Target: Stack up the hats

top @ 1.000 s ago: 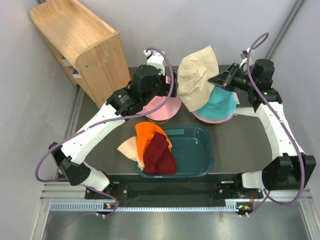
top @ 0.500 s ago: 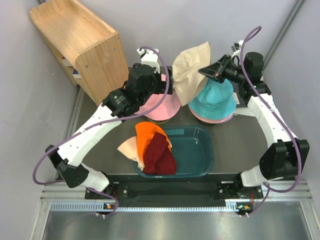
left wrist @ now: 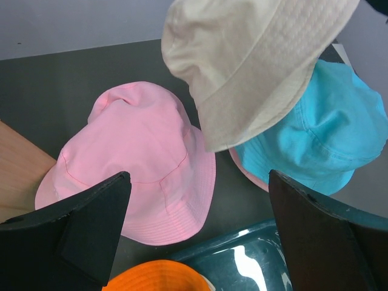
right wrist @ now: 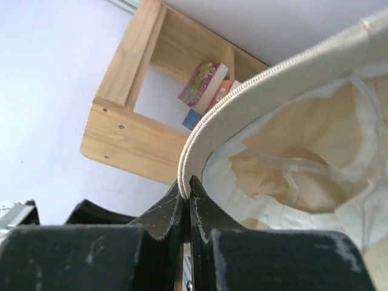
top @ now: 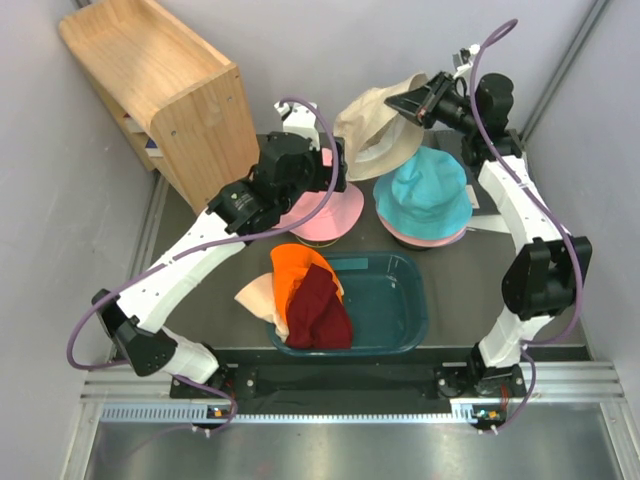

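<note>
My right gripper [top: 402,103] is shut on the brim of a beige hat [top: 372,132], which hangs in the air at the back, between the pink hat [top: 335,212] and the teal hat [top: 430,192]. The pinched brim shows in the wrist view [right wrist: 190,185]. The teal hat lies on another pinkish hat [top: 420,241]. My left gripper [left wrist: 199,182] hovers open over the pink hat's brim [left wrist: 133,151], holding nothing. Orange [top: 290,266], maroon [top: 320,312] and peach [top: 256,296] hats lie heaped on the left end of the tub.
A dark teal plastic tub [top: 400,305] sits at the table's front middle. A wooden shelf [top: 160,90] with books [right wrist: 206,82] stands at the back left, close to the left arm's wrist.
The right gripper has carried the beige hat up and back-left, off the teal hat, which now shows in full. The left arm has barely moved.
</note>
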Motion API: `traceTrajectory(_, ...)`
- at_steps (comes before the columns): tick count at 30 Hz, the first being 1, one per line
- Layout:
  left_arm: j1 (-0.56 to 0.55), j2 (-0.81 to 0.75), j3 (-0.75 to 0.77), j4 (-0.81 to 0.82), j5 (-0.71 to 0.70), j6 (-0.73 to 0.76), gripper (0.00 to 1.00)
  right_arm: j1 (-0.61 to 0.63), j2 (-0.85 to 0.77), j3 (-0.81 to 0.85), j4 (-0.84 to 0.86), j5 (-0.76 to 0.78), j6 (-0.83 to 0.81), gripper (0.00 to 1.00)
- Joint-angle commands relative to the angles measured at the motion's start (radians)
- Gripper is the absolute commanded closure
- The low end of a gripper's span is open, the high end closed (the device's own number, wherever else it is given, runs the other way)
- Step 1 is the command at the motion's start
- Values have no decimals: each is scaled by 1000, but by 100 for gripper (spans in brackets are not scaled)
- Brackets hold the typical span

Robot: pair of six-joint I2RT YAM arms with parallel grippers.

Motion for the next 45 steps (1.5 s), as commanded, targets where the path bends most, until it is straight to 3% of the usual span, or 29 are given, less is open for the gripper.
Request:
traceTrajectory(1, 7, -40, -23, 58, 9, -28, 1, 13, 50, 103, 192, -9, 79, 100)
traceTrajectory(9, 10, -57, -48, 62, -1, -43, 1, 18, 143, 115, 411, -26, 132, 100)
traceTrajectory(17, 16, -61, -49, 46, -3, -45, 1, 19, 208, 166, 500, -34, 191, 100)
traceTrajectory(22, 19, -63, -57, 47, -4, -57, 1, 18, 165, 109, 445, -43, 155, 100)
traceTrajectory(26, 23, -67, -67, 47, -9, -63, 1, 15, 15, -68, 362, -29, 121, 100)
traceTrajectory(31, 32, -77, -84, 41, -8, -63, 1, -2, -201, -211, 163, 31, -45, 100)
traceTrajectory(34, 38, -78, -84, 38, -1, -63, 1, -37, -289, -308, 147, 40, -46, 100)
traceTrajectory(45, 47, -81, -81, 30, 22, -56, 1, -186, -406, -523, 48, -14, -114, 100)
